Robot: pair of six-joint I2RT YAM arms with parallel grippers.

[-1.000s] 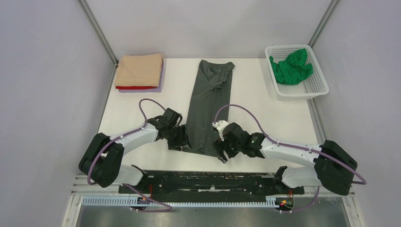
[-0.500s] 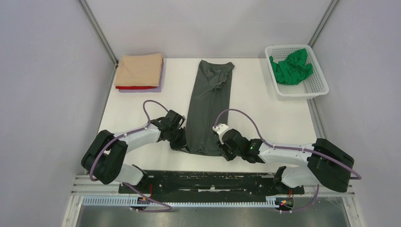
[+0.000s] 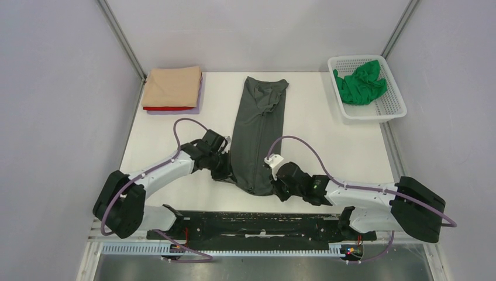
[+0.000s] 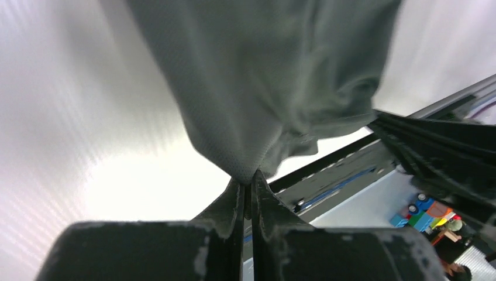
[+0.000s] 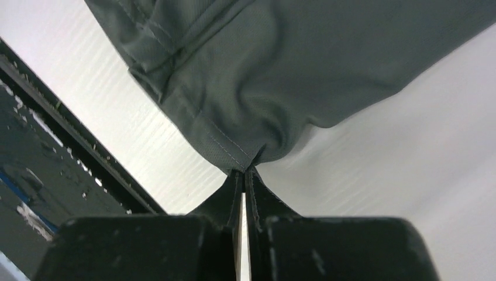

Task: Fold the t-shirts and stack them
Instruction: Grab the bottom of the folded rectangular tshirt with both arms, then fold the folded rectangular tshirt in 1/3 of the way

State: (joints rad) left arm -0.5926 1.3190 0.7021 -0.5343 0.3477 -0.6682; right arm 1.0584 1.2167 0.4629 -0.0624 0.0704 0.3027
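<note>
My left gripper and right gripper have just clamped onto the near corners of the grey tee; I judge the fold can start.

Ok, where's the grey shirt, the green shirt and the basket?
dark grey t-shirt [image 3: 257, 129], top view, middle of the long folded strip.
green t-shirt [image 3: 360, 82], top view, middle of the crumpled heap.
basket [image 3: 383, 107], top view, bare mesh near its right corner.

White shells, black joints on left arm and right arm; lilac cable ran along each. The left claw and right claw were scuffed black.
</note>
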